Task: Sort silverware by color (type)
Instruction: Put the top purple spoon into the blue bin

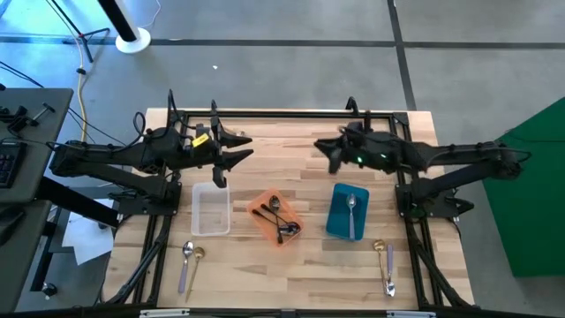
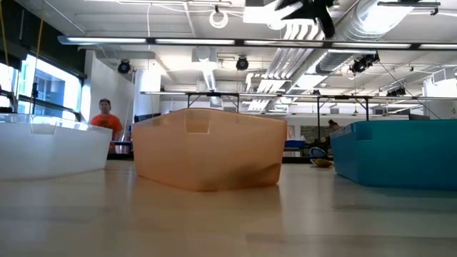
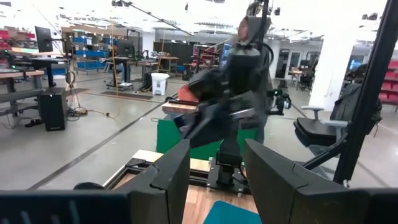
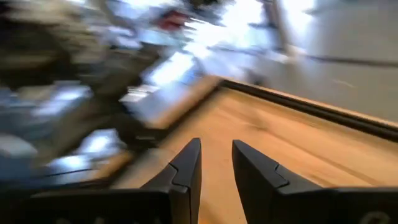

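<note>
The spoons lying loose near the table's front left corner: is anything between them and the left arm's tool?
Only the clear rectangular plastic tray lies between the left tool and the two slim metal spoons; the tool hangs above the table, so it could pass over.

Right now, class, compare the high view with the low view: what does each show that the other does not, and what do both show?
Only the high view shows the silverware: dark spoons in the orange tray, one silver spoon in the blue tray, loose spoons near the table's front corners, and the left gripper, raised, empty.

Only the low view shows the room behind, with ceiling pipes and a person in orange.

Both show the clear tray, orange tray and blue tray on the wooden table, and the right gripper, raised, empty.
</note>
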{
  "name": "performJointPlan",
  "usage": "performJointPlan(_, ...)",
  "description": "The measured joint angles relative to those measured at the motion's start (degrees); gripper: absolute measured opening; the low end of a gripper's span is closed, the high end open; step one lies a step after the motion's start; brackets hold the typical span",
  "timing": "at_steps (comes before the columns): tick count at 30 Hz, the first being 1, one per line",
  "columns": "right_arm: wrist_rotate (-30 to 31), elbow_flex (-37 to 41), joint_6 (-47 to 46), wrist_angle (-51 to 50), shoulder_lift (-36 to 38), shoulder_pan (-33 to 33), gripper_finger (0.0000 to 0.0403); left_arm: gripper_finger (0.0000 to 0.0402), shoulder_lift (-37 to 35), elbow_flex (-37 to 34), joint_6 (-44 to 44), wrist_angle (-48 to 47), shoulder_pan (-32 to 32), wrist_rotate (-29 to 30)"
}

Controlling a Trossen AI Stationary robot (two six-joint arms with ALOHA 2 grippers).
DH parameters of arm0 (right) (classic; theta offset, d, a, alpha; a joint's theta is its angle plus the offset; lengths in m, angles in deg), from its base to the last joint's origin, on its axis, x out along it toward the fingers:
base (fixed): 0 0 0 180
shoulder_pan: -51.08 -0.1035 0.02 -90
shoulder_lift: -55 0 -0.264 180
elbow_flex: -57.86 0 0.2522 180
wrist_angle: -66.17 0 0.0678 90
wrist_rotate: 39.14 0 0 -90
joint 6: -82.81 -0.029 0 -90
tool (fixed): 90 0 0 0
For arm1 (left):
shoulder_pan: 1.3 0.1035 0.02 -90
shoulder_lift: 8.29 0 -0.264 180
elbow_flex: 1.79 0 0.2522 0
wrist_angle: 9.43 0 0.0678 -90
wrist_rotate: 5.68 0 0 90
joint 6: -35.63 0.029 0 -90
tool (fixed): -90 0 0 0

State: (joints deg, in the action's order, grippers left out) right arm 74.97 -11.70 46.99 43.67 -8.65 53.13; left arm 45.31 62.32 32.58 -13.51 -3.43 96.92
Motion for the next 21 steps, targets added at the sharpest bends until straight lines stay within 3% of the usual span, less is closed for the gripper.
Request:
performJointPlan(4,6.0,-3.5,-10.8,-18.6,-2.7,6.3,0.0081,0.0138,0.0,0.0,2.1,-0.1,0.0,0.0)
performJointPlan(10,0.1,-3.7,-25.8,-32.1,-6.3,16.9,0.0109,0.0138,0.1,0.0,0.8,-0.2,0.0,0.1)
performJointPlan(15,-1.0,-3.7,-37.3,-35.9,-10.9,25.4,0.0128,0.0138,0.3,0.0,-1.7,-1.1,0.0,0.1)
performJointPlan(21,-6.4,-3.7,-39.0,-35.6,-18.7,34.3,0.0134,0.0138,0.4,0.0,-4.0,-1.0,0.0,0.2)
